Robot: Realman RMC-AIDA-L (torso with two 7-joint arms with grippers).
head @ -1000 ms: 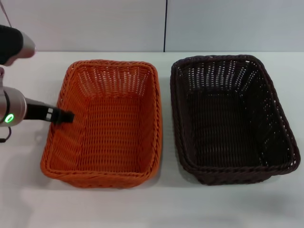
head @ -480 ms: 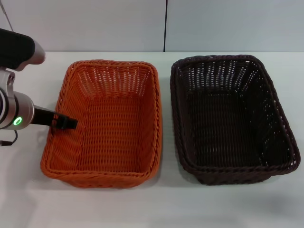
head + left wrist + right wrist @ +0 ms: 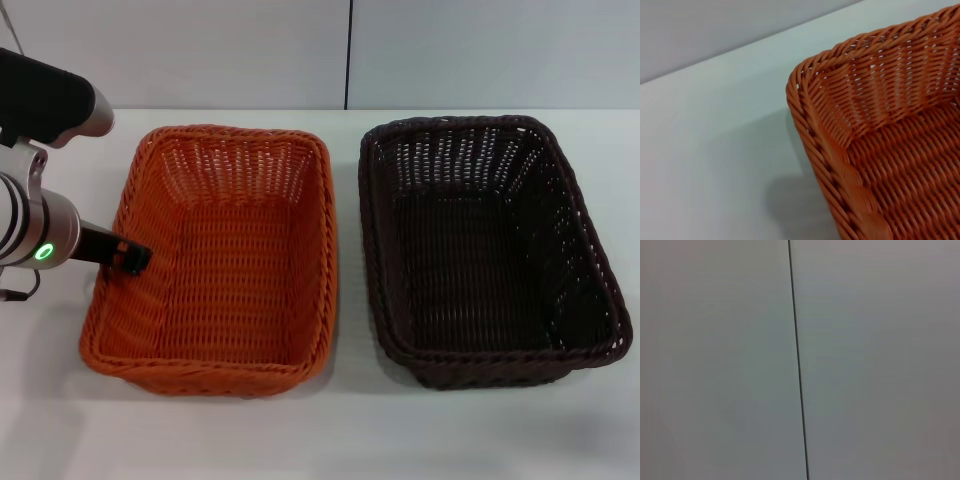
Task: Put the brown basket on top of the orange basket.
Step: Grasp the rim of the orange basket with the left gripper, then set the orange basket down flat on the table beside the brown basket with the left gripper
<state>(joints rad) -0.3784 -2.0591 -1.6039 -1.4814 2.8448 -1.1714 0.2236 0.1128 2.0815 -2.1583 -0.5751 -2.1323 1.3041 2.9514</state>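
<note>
Two baskets sit apart: left gripper pinches orange basket's left rim; brown basket untouched.

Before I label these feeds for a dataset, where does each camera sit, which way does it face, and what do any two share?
Head view: from the robot's head, looking forward and down at the white table, the bright orange woven basket and the dark brown woven basket; the left arm shows, its left end effector at the orange basket's left rim.
Left wrist view: on the left wrist, facing one corner of the orange basket; no fingers show.
Right wrist view: on the right wrist, facing a plain wall with a dark seam; no body shows.
Head and left wrist views share the orange basket.
</note>
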